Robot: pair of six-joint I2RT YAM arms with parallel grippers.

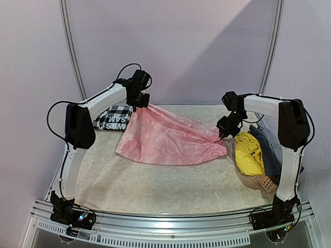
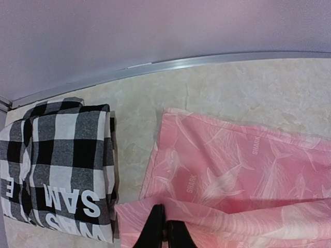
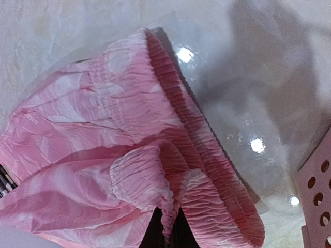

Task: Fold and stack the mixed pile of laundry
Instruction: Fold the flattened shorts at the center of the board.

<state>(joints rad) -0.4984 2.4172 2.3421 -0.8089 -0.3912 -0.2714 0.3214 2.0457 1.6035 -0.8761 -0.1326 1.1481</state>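
Note:
A pink garment (image 1: 168, 138) with a shark print hangs stretched between my two grippers above the table. My left gripper (image 1: 140, 106) is shut on its hem at the back left; in the left wrist view the black fingers (image 2: 155, 230) pinch a fold of the pink cloth (image 2: 232, 170). My right gripper (image 1: 223, 135) is shut on the gathered elastic waistband (image 3: 207, 170) at the right. A folded black-and-white checked shirt (image 1: 113, 119) lies flat behind the left gripper. The yellow garment (image 1: 249, 152) and the blue-grey one (image 1: 270, 147) are heaped at the right.
A salmon perforated basket (image 1: 266, 183) sits under the yellow and blue-grey heap at the right edge; its corner shows in the right wrist view (image 3: 316, 191). A metal rail (image 2: 170, 66) bounds the table's back edge. The table top (image 1: 155, 186) is pale and marbled.

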